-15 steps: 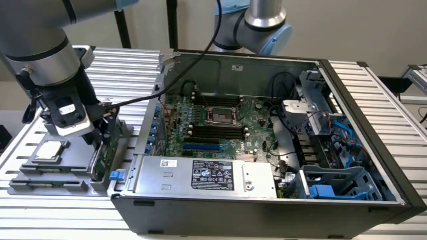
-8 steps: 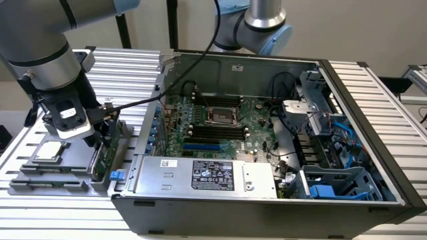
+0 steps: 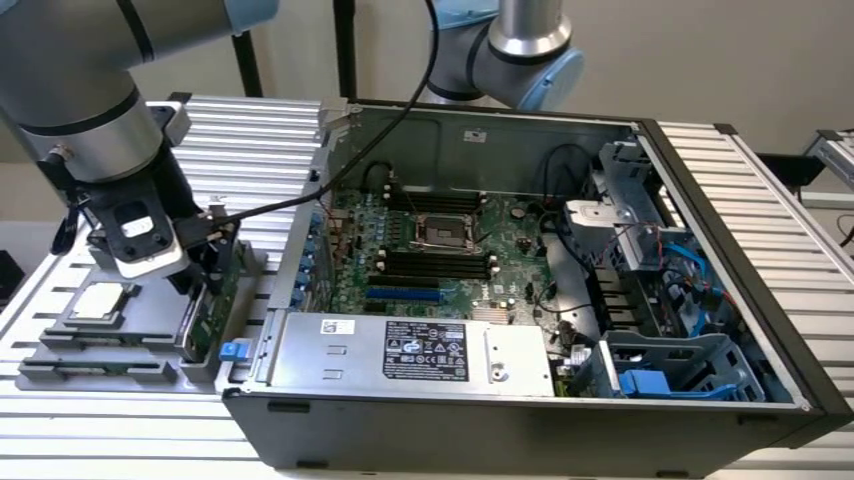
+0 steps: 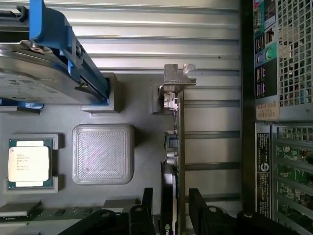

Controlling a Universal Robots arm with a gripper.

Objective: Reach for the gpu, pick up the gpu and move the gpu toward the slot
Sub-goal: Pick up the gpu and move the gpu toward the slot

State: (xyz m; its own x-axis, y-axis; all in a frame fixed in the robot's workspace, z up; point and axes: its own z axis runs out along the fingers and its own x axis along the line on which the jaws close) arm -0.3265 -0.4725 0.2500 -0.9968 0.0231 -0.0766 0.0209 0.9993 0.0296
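Chip [image 3: 104, 300] comes first at the exterior view's left: small, square and silver, it lies flat in a pocket of the grey tray [image 3: 94, 368] on the ribbed metal table [image 3: 254, 135]. Just to its right my gripper [image 3: 203, 280] hangs low at the tray's right end, right at the gpu [image 3: 204, 318]. The gpu stands upright on its long edge in a holder of that tray, just outside the computer case [image 3: 534, 440]. From my wrist I look down on the gpu [image 4: 180, 147] edge-on, its silver bracket [image 4: 178, 76] at the end far from me. My gripper [image 4: 171, 191] is open around it: my fingers [image 4: 146, 210] stand one on each side of the card, a thin gap showing on both sides, so I hold nothing. The tray [image 4: 142, 147] also carries the chip [image 4: 29, 163], a blank ribbed square [image 4: 102, 154] between chip and gpu, and a hard drive [image 4: 44, 73] with blue rails. Further right in the exterior view the case lies open, with the motherboard [image 3: 441, 240] on its floor and a long blue slot [image 3: 404, 295] on it, well apart from the gpu. A silver power supply [image 3: 414, 350] sits at the near wall and a drive cage [image 3: 667, 360] at the far right.
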